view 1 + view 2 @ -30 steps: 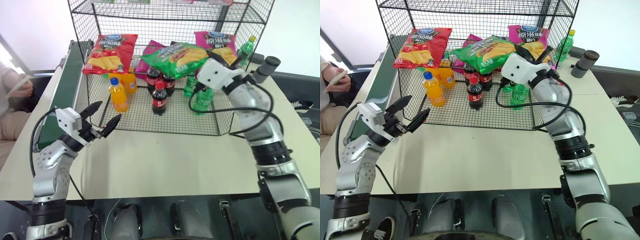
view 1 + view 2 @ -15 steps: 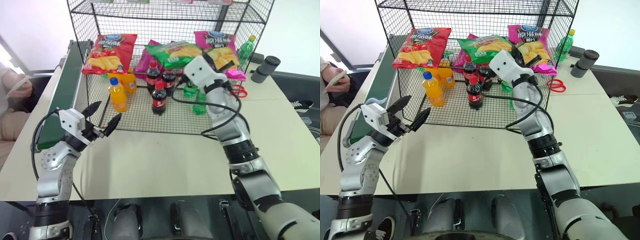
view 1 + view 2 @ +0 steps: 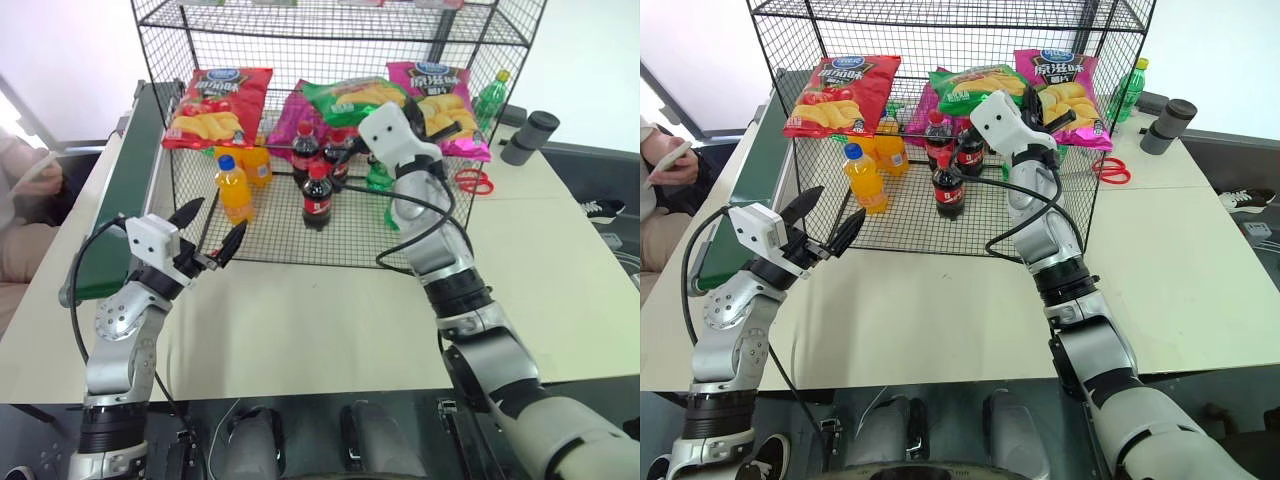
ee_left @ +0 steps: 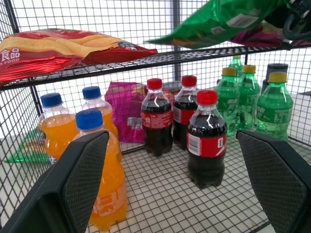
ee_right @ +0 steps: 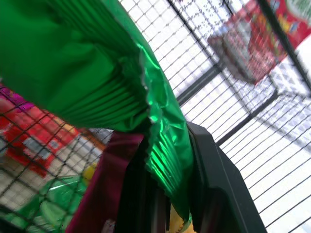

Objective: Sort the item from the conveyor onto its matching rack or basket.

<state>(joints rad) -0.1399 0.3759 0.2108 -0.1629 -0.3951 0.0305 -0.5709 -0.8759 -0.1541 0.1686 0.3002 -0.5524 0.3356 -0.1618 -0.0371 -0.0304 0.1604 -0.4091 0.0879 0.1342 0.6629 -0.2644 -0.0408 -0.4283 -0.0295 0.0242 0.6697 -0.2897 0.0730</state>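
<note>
A pale, matte tabletop (image 3: 330,310) fills the foreground, where the left gripper (image 3: 212,240) hangs with its black fingers spread wide and nothing between them, beside the dark green conveyor (image 3: 125,175) along the table's left edge. Behind it stands the black wire-mesh rack (image 3: 330,140), its lowest tier holding orange soda bottles (image 3: 233,188), cola bottles (image 3: 318,195) and green bottles (image 4: 272,109). On the tier above, a glossy red crisp bag (image 3: 218,105) lies left and a pink crisp bag (image 3: 445,95) right (a second pink one lies below, behind the cola bottles), while the right gripper (image 5: 167,194) is clamped on the crinkled edge of the shiny green crisp bag (image 3: 352,98), held at that tier.
</note>
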